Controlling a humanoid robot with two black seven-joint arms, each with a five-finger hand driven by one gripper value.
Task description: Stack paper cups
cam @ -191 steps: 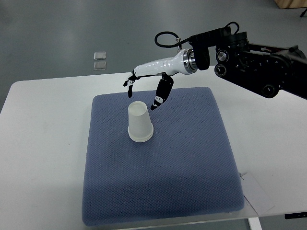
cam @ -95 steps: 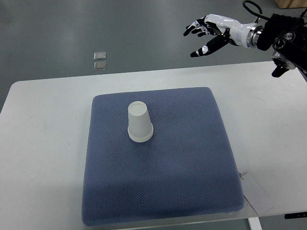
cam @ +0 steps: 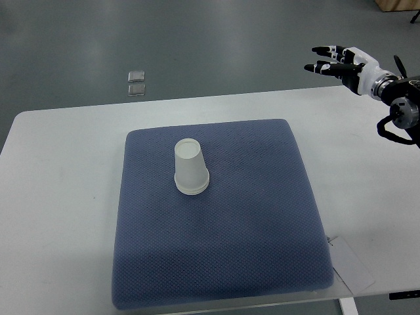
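A white paper cup [cam: 190, 168] stands upside down on the blue mat [cam: 223, 216], a little left of the mat's middle; whether it is one cup or a stack I cannot tell. My right hand [cam: 335, 60] hangs far off at the upper right, beyond the table's back edge, fingers spread and holding nothing. The left arm does not show.
The mat lies on a white table [cam: 59, 197]. A white paper tag [cam: 351, 266] lies at the mat's near right corner. Two small clear squares [cam: 136, 82] lie on the grey floor behind the table.
The right hand has drawn back from just behind the cup, up and to the right, out to the picture's right edge. The cup has not moved.
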